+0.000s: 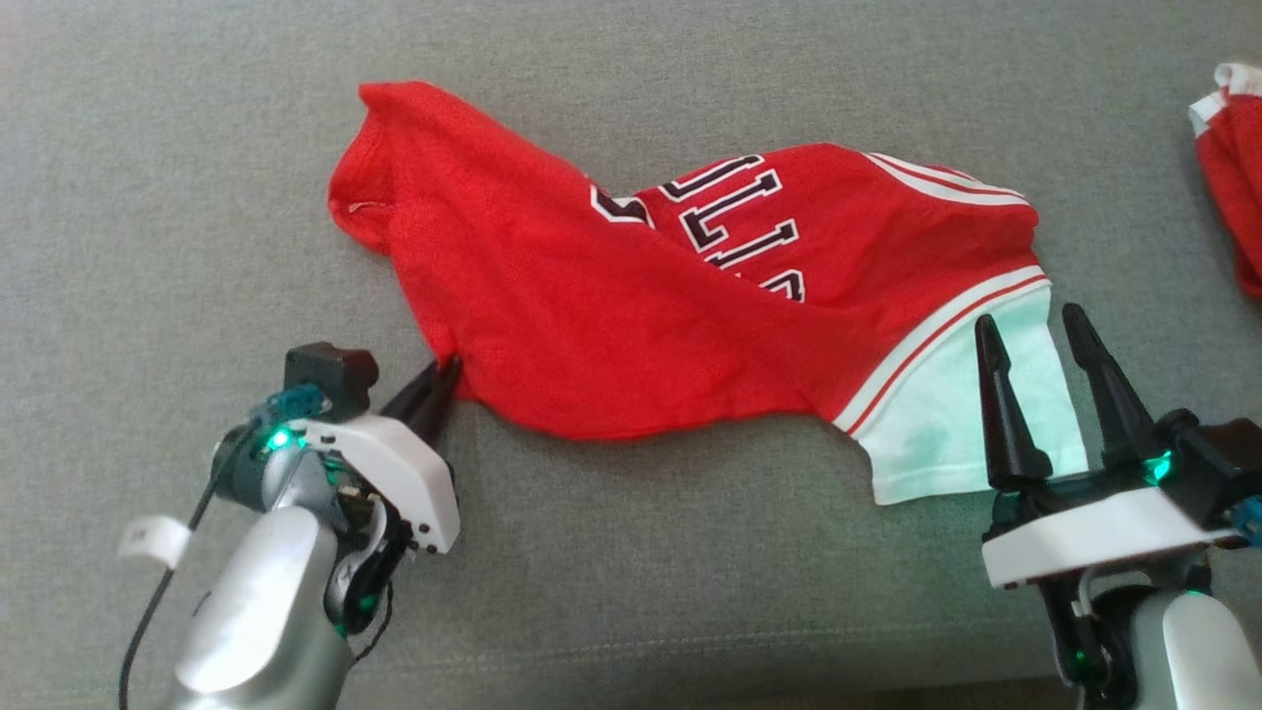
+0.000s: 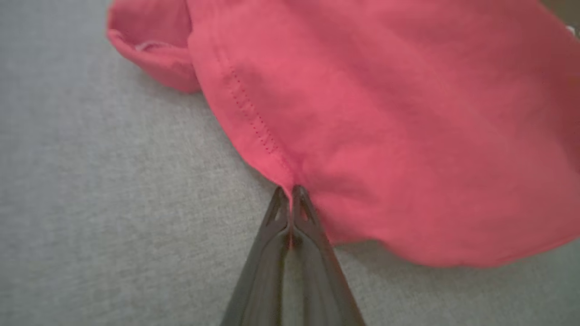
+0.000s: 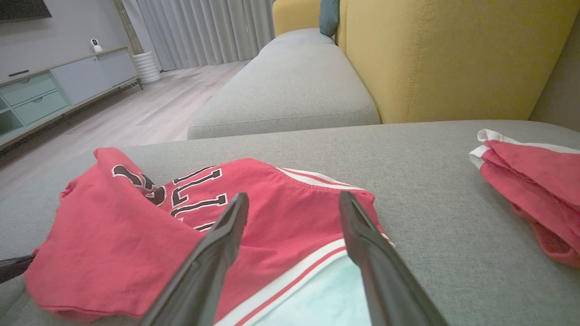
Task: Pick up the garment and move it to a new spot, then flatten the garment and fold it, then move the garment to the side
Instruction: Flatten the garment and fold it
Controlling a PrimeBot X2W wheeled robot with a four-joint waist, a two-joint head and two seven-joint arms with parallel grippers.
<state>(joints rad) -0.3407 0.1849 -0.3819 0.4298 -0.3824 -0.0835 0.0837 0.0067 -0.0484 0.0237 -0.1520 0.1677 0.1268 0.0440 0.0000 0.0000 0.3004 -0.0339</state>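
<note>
The garment is a red jersey with black-and-white lettering and a white striped part, lying crumpled on the grey cushion. My left gripper is shut on the garment's near left hem; in the left wrist view its fingertips pinch the stitched red edge. My right gripper stands open over the garment's white part, with nothing between its fingers. In the right wrist view the garment spreads out ahead of those open fingers.
A second red-and-white garment lies at the far right edge of the cushion. Grey cushion surface spreads left and behind. A yellow sofa back, another seat cushion and a wooden floor lie beyond.
</note>
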